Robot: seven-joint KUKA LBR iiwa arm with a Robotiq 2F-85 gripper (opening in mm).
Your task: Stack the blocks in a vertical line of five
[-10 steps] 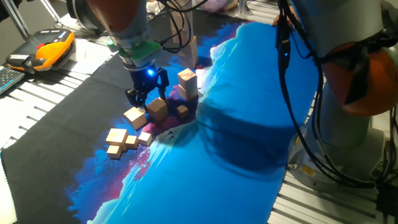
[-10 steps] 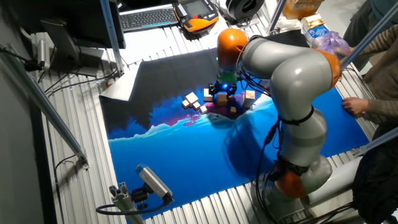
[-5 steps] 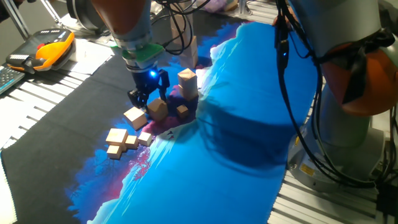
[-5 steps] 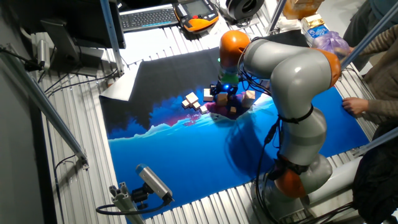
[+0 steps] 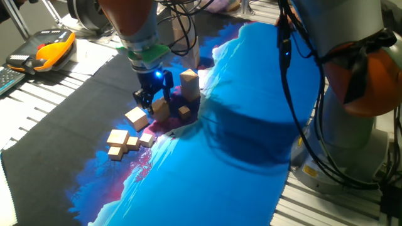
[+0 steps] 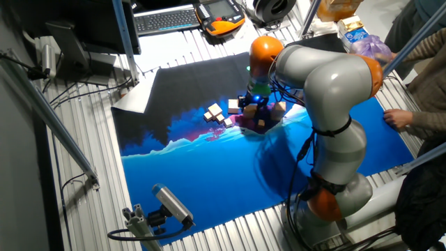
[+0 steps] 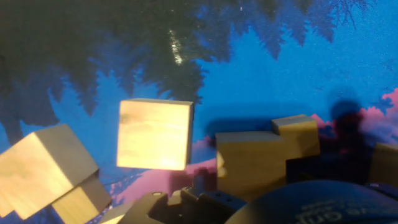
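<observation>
Wooden blocks (image 5: 129, 140) lie in a bunch on the blue and black mat (image 5: 251, 119), left of the middle of the frame. The gripper (image 5: 154, 99) hangs low among them, its black fingers on each side of one block (image 5: 161, 108). It is not squeezing it. A taller pile (image 5: 190, 83) stands just to the right.

Gripper (image 5: 152, 100) pointing down near table, fingers parted.

Blue-and-black printed mat (image 5: 251, 113) covers the counter (image 6: 90, 146), orange pendant (image 5: 47, 50) and keyboard (image 6: 167, 19) at edges.
</observation>
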